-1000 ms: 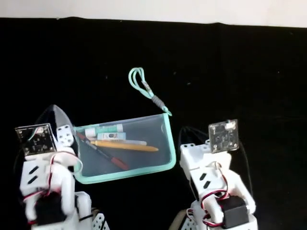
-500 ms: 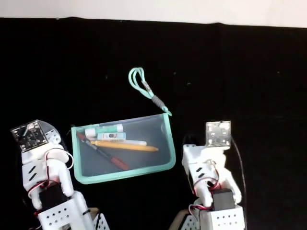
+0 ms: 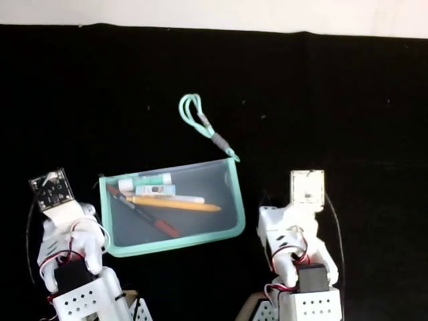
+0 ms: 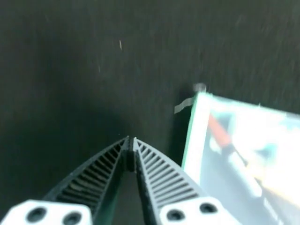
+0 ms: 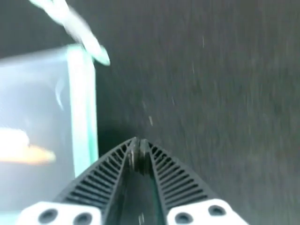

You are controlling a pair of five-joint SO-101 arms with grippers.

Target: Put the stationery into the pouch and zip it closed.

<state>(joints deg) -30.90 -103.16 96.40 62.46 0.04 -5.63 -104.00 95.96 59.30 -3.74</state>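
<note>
A clear pouch (image 3: 170, 206) with mint-green trim lies flat on the black table, with a yellow pencil (image 3: 175, 203), a red pen (image 3: 144, 214) and other stationery inside. Its looped green strap (image 3: 200, 124) trails off the far right corner. My left gripper (image 4: 130, 145) is shut with nothing in it, just off the pouch's (image 4: 243, 145) left edge above bare cloth. My right gripper (image 5: 138, 149) is shut and empty too, beside the pouch's (image 5: 44, 122) right edge. In the high view both arms (image 3: 67, 234) (image 3: 294, 234) are folded back near the table's front.
A black cloth (image 3: 321, 100) covers the table up to a pale wall at the back. Open cloth stretches behind and to the right of the pouch.
Both arms have pulled back from the pouch toward the table's front and folded in. The pouch and its contents have stayed put.
</note>
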